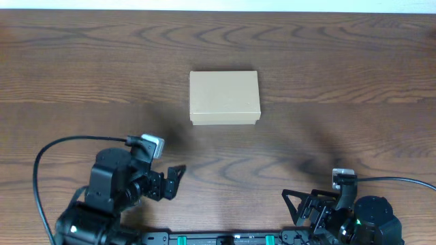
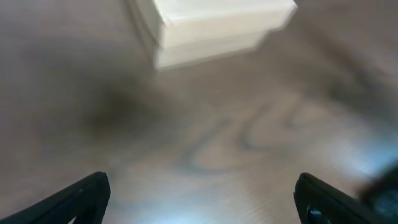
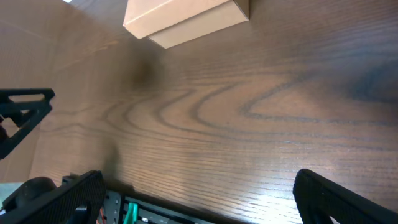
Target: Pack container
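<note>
The container (image 1: 225, 97) is a small tan cardboard box lying flat on the wooden table with its lid shut. It shows at the top of the left wrist view (image 2: 214, 28) and at the top of the right wrist view (image 3: 186, 18). My left gripper (image 1: 174, 182) is open and empty, near the table's front left, well short of the box; in its own view the fingers (image 2: 202, 199) are spread wide. My right gripper (image 1: 294, 204) is open and empty at the front right, its fingers (image 3: 199, 196) wide apart over the table's front edge.
The dark wooden table (image 1: 340, 82) carries nothing else that I can see. A black rail with green parts (image 3: 134, 211) runs along the front edge. Cables (image 1: 48, 153) loop from each arm. My left gripper's fingertip (image 3: 25, 109) shows at the left of the right wrist view.
</note>
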